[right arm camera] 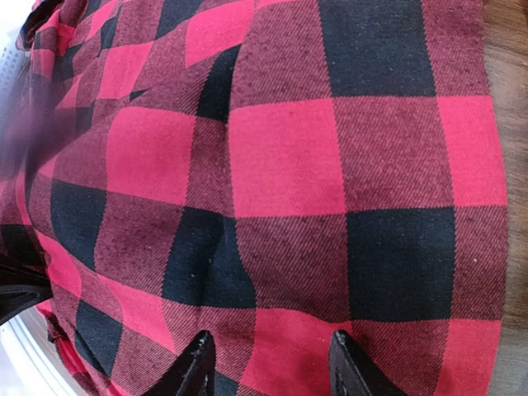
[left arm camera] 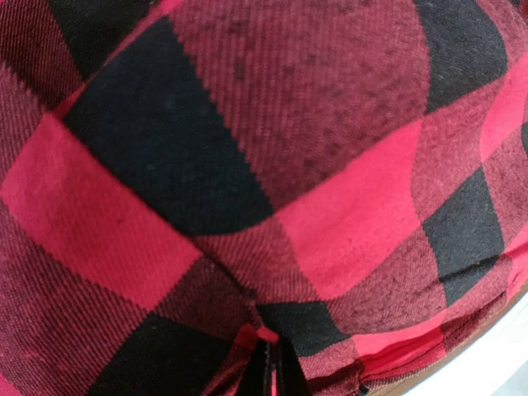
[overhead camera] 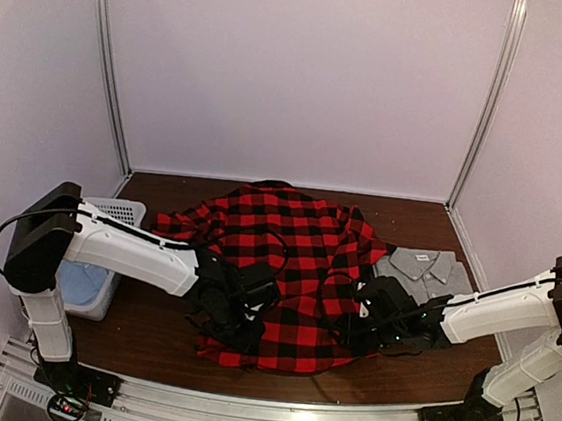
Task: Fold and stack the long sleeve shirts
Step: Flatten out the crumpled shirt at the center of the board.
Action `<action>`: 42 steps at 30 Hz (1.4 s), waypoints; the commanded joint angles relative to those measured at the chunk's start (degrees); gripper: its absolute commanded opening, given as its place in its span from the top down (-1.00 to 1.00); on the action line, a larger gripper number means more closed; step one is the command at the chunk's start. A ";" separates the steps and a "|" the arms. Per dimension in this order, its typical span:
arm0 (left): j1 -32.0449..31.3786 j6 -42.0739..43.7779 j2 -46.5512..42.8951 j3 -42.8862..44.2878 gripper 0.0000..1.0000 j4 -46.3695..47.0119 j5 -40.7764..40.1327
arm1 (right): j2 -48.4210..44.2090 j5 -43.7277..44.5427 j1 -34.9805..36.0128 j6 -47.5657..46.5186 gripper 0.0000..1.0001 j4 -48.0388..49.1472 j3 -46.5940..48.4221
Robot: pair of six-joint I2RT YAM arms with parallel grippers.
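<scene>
On my left, a basket (overhead camera: 106,252) sits at the desk (overhead camera: 146,342) edge. My left gripper (left arm camera: 272,375) is pinched tight on a fold of the flannel (overhead camera: 287,251), which sprawls mid-desk. My right gripper (right arm camera: 272,367) hovers over its right side, fingers apart. The grey shirt (overhead camera: 423,271) lies just beside.

No legible text, brand, number or sign in any view. Grey shirt (overhead camera: 424,269): small white neck label (overhead camera: 415,256) at collar, print too small to read. Flannel (overhead camera: 286,261): only red-black check showing in top view and both wrist views, no lettering legible on it.
</scene>
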 commanded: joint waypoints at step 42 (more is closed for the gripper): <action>15.56 -6.58 -29.85 -2.69 0.37 -25.98 -6.22 | -13.79 5.78 -1.62 -4.14 -0.14 -10.56 5.02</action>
